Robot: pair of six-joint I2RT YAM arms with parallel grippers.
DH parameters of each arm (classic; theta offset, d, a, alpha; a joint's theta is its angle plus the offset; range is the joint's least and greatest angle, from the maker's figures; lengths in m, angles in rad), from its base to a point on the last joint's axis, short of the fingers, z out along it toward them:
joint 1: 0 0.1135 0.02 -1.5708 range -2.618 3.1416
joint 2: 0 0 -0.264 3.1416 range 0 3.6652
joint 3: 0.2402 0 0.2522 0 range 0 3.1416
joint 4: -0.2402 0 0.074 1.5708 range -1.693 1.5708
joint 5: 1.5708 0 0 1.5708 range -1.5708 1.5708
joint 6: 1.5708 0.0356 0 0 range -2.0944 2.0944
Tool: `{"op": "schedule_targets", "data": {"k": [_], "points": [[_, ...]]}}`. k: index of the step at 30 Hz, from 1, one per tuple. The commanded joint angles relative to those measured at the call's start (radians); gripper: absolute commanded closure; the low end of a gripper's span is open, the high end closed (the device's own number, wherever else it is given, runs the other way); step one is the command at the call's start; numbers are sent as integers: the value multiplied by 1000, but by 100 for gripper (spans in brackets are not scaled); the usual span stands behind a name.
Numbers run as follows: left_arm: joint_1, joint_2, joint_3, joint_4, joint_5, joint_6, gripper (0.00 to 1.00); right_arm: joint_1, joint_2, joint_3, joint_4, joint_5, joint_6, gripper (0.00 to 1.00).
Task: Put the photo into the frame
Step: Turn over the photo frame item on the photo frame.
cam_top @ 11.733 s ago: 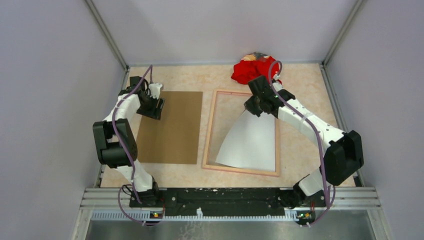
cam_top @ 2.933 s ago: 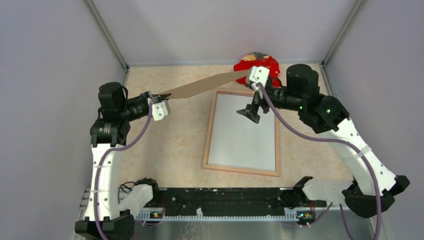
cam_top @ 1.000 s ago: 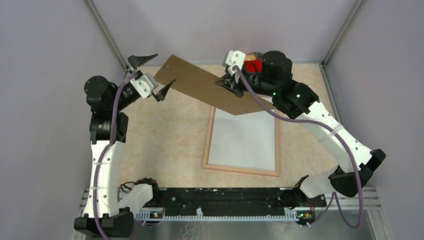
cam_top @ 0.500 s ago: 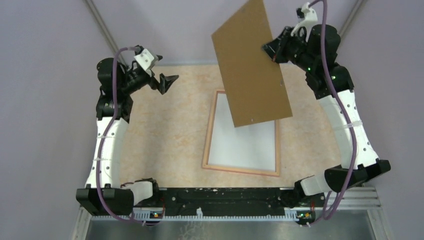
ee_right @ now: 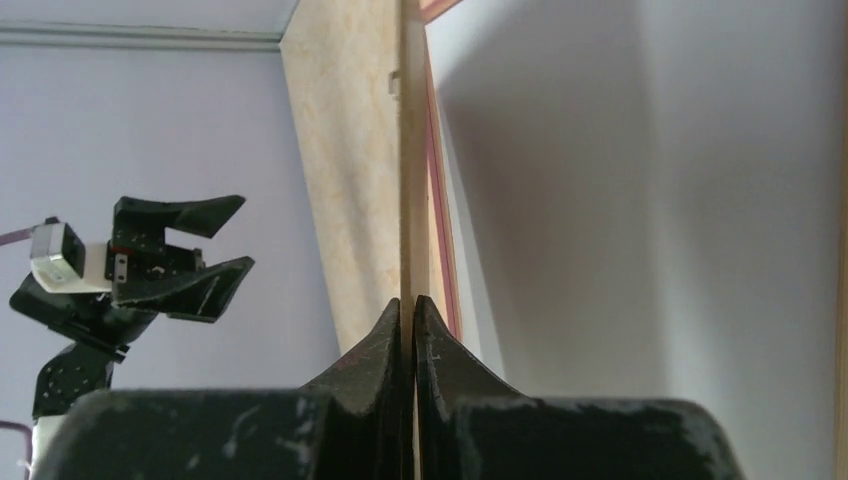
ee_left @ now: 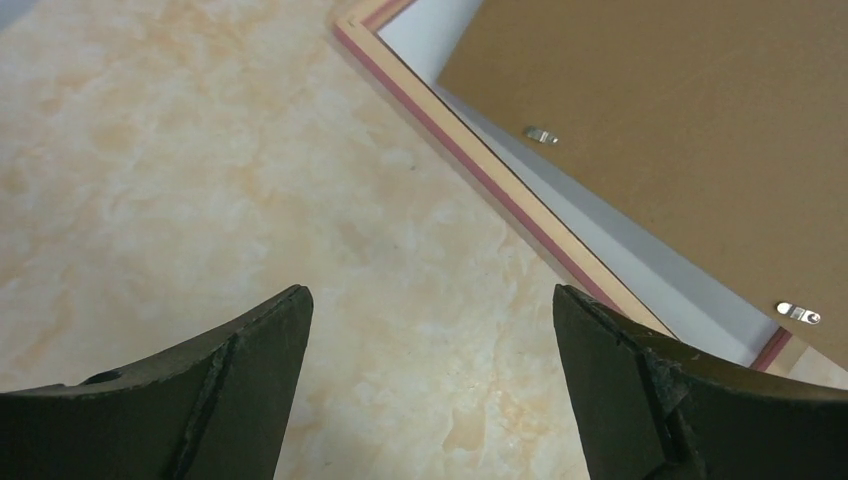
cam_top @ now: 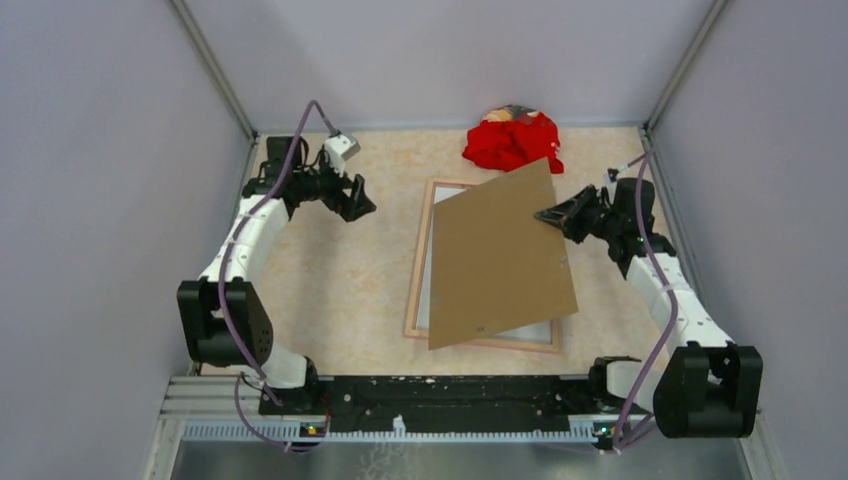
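Observation:
The frame [cam_top: 413, 300] lies flat on the table, tan back up, its pink side edge [ee_left: 480, 175] showing in the left wrist view. The photo [cam_top: 535, 330] rests inside it with a plain white side up [ee_left: 640, 260]; its picture side is hidden. A brown backing board [cam_top: 495, 255] with small metal clips [ee_left: 540, 135] slants over most of the frame and photo. My right gripper [cam_top: 552, 215] is shut on the board's right edge [ee_right: 407, 150], seen edge-on between the jaws [ee_right: 408, 305]. My left gripper [cam_top: 358, 200] hangs open and empty over bare table left of the frame [ee_left: 430, 320].
A red cloth heap [cam_top: 510, 140] sits at the back edge, just behind the frame's far right corner. Grey walls close in the table [cam_top: 330, 290] on three sides. The left gripper [ee_right: 225, 235] shows beyond the board in the right wrist view.
The right gripper has swung the board down from upright and high to slanting over the frame. The left arm has come down and toward the frame's far left corner, still open.

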Motion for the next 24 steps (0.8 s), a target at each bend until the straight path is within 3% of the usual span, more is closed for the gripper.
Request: {"op": "schedule_targets", "data": {"k": [1,15,24], "points": [[-74,67,-16,-12,-17,52,5,-1,-64,-98,368,-85,144,100],[-138,238,-50,57,24,49,15,-1,28,-238,623,-65,125,100],[-189,269,-92,83,5,66,12,-27,49,-322,693,14,146,100]]}}
